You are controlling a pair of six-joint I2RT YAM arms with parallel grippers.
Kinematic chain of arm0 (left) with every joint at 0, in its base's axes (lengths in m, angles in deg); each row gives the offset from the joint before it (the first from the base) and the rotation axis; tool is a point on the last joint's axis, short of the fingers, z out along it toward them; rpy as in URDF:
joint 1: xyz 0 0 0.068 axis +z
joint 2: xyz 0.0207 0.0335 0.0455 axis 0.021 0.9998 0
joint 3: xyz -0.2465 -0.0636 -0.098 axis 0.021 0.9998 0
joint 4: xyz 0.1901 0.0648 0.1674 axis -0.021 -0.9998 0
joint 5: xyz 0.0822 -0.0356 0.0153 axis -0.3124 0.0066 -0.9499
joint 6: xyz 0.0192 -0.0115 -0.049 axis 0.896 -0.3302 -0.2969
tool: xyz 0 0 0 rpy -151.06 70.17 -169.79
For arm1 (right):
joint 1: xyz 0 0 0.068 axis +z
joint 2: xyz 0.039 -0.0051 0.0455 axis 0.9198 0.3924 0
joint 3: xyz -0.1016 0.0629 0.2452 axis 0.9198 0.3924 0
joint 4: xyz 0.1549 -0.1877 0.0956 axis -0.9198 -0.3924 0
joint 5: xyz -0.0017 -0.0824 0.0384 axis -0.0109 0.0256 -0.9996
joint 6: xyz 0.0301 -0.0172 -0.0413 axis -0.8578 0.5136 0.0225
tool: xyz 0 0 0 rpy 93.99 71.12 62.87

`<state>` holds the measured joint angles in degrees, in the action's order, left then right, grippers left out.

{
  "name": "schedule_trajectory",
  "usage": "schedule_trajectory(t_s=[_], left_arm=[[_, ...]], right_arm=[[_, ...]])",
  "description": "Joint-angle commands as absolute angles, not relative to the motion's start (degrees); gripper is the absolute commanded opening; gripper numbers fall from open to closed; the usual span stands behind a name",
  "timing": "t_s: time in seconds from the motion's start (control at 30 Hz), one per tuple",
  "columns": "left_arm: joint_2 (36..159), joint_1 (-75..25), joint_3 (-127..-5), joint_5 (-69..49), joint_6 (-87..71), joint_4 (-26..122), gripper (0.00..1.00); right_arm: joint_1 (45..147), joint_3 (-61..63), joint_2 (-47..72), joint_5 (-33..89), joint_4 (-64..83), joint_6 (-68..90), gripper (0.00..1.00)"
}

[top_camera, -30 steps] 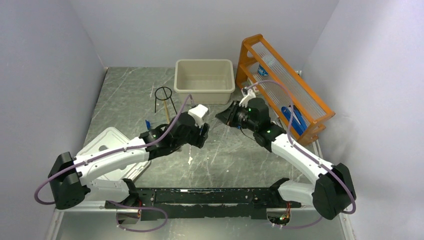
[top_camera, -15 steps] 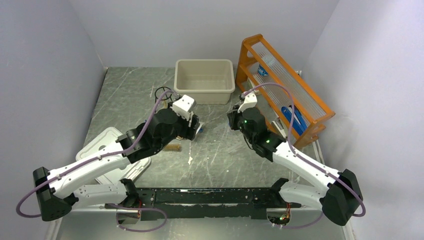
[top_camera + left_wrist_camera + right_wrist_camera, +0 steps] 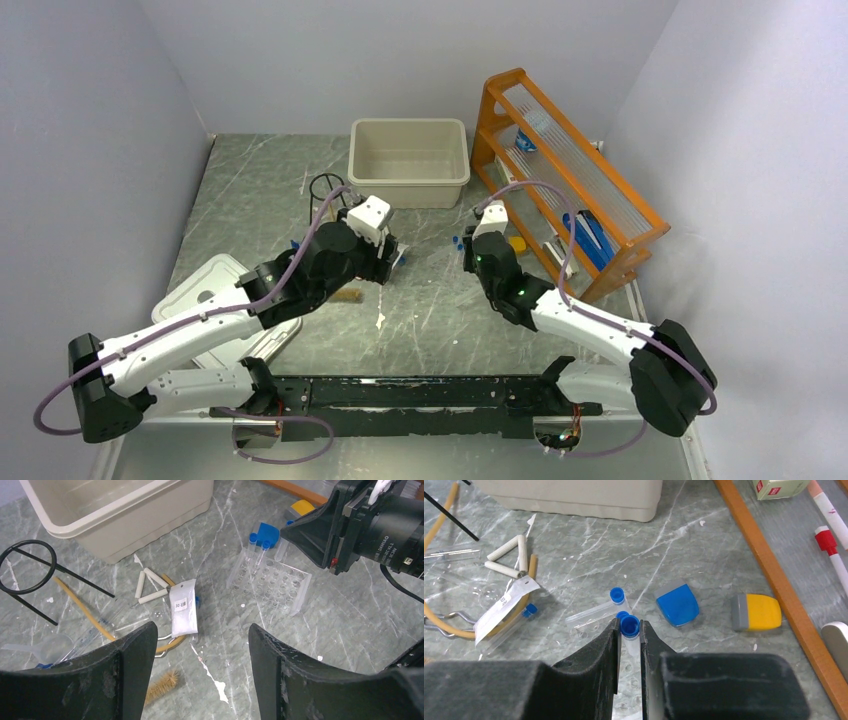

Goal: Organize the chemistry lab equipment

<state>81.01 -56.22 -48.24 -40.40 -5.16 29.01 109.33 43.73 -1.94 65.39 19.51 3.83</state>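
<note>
My right gripper [image 3: 629,626] is shut on a blue-capped tube [image 3: 629,628], upright over a clear tube rack [image 3: 270,580]. It is hidden in the top view [image 3: 468,246]. Other blue-capped tubes [image 3: 617,596] are at the rack. My left gripper [image 3: 201,632] is open and empty above a pile: white packet [image 3: 183,611], white triangle [image 3: 150,585], tan rubber tube [image 3: 82,611], metal tongs [image 3: 164,640], brown-bristled brush [image 3: 162,685]. The black tripod ring [image 3: 27,567] stands left of it.
The beige tub [image 3: 408,160] stands at the back. The orange rack [image 3: 570,190] runs along the right, with markers [image 3: 831,545] on it. The white lid [image 3: 215,300] lies front left. A blue piece [image 3: 677,605] and a yellow piece [image 3: 757,612] lie by the rack.
My left arm has reached forward over the pile. My right arm has swung down and lowered its gripper with the tube to the clear rack.
</note>
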Motion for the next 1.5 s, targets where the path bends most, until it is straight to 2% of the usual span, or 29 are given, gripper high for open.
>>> schedule_trajectory(t_s=[0.0,1.0,1.3,1.47], left_arm=[[81.94,-56.31,-48.91,-38.41,-5.09,30.41,0.7],[81.64,-56.28,-49.35,-35.71,-6.58,29.94,0.71],[81.36,-56.33,-49.17,-35.93,-6.57,29.68,0.71],[81.55,-56.32,-49.0,-35.98,-6.58,29.76,0.71]], right_arm=[[109.57,46.64,-0.22,64.88,28.06,4.18,0.19],[109.55,48.94,6.77,68.64,32.74,2.38,0.2],[109.53,48.43,9.44,68.94,32.39,0.37,0.24],[109.54,47.89,9.98,69.12,31.42,-0.39,0.32]])
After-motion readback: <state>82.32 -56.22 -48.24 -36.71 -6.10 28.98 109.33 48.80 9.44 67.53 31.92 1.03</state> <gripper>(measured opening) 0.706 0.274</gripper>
